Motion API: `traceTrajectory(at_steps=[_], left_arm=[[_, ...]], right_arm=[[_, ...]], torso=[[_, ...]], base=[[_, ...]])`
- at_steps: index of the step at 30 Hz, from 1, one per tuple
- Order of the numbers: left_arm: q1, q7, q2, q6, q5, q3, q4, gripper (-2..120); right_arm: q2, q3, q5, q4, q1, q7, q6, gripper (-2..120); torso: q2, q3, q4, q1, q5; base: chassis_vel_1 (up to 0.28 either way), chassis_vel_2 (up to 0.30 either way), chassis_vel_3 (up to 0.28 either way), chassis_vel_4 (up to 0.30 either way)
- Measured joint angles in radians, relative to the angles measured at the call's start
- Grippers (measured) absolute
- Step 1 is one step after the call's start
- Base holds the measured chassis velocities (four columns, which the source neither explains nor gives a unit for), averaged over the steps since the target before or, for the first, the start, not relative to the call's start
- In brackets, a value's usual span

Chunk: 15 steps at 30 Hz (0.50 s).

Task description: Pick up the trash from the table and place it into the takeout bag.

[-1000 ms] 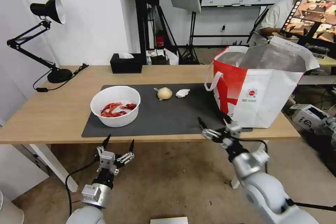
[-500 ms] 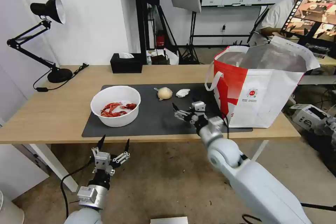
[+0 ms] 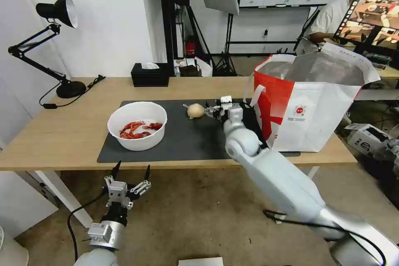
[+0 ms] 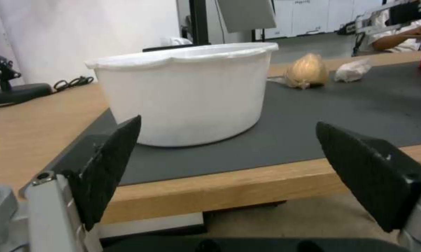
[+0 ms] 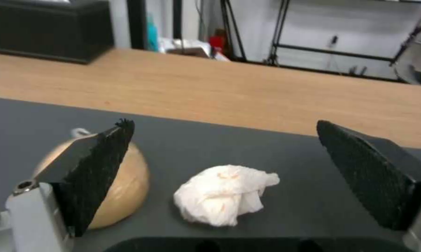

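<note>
right gripper (image 5: 224, 175) | spread wide | tissue (image 5: 224, 194) between fingers (untouched)

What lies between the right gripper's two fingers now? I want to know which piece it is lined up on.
The crumpled white tissue lies on the dark mat between the right gripper's open fingers, untouched, in the right wrist view; the beige lump sits behind one finger.
</note>
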Motion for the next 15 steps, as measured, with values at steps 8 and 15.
traceTrajectory(at_steps=[8,15], left_arm=[[-0.001,0.000,0.010,0.000,-0.010,-0.016,-0.002,100],[-0.003,0.001,0.010,0.000,-0.014,-0.014,-0.002,100]], right_arm=[[0.083,-0.006,-0.001,-0.176,0.063,0.010,-0.032,100],[0.129,0.007,-0.003,-0.259,0.080,0.003,-0.038,100]], torso=[[0.000,0.000,-0.0001,0.000,0.0000],[0.000,0.000,0.0000,0.000,0.0000]], base=[[0.000,0.000,0.000,0.000],[0.000,0.000,0.000,0.000]])
